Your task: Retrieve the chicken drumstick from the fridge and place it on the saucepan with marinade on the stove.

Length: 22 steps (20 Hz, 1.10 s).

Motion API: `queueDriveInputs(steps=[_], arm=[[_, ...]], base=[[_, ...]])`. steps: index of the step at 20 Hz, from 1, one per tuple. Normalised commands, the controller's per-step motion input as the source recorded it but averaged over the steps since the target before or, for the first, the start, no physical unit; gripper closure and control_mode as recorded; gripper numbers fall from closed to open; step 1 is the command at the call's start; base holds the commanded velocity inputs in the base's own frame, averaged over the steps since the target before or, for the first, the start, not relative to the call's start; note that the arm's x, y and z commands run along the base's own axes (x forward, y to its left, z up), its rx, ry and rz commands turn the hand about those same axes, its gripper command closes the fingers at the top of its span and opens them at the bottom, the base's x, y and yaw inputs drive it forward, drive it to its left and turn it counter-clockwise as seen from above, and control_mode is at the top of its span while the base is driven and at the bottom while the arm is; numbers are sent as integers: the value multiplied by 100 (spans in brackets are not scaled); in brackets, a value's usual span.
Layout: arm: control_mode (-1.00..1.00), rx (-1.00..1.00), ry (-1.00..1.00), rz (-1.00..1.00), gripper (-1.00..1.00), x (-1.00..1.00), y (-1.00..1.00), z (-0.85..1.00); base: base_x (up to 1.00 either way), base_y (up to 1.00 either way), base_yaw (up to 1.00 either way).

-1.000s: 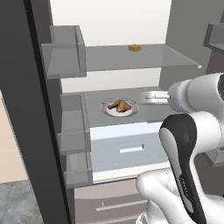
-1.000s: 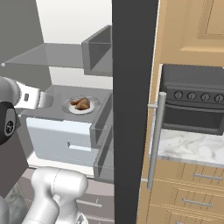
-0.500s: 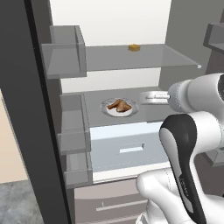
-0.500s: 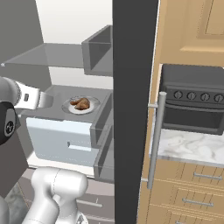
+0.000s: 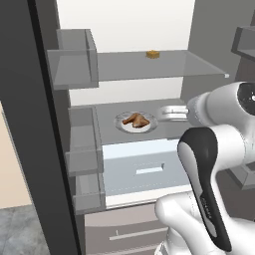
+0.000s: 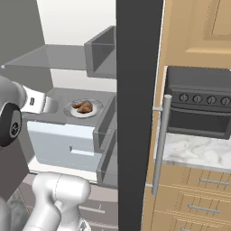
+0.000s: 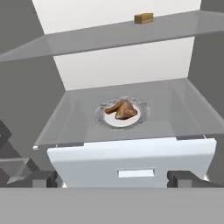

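My hand (image 7: 113, 178) hangs wide and empty before the open fridge (image 5: 30, 124). I count one chicken drumstick (image 7: 122, 109) on one white plate (image 7: 107, 119), mid-shelf; one tan block (image 7: 144, 18) sits on the upper shelf's back edge.

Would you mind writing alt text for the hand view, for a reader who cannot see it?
A chicken drumstick lies on a white plate on the middle shelf of the open fridge, straight ahead of the open gripper. A small tan block sits on the glass shelf above, and a white drawer closes off the space below.
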Motion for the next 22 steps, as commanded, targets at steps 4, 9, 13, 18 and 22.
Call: queueDriveInputs(steps=[4, 9, 13, 18, 22], arm=[[-100, 0, 19, 0, -100, 15, 0, -4], [-100, 0, 17, 0, -100, 19, 0, -15], [-100, -3, 1, 0, -100, 13, 0, -51], [-100, -2, 0, 0, -100, 21, 0, -36], [-100, -1, -1, 2, -100, 18, 0, -16]], base=[[0, 0, 0], [0, 0, 0], [0, 0, 0], [0, 0, 0], [0, 0, 0]])
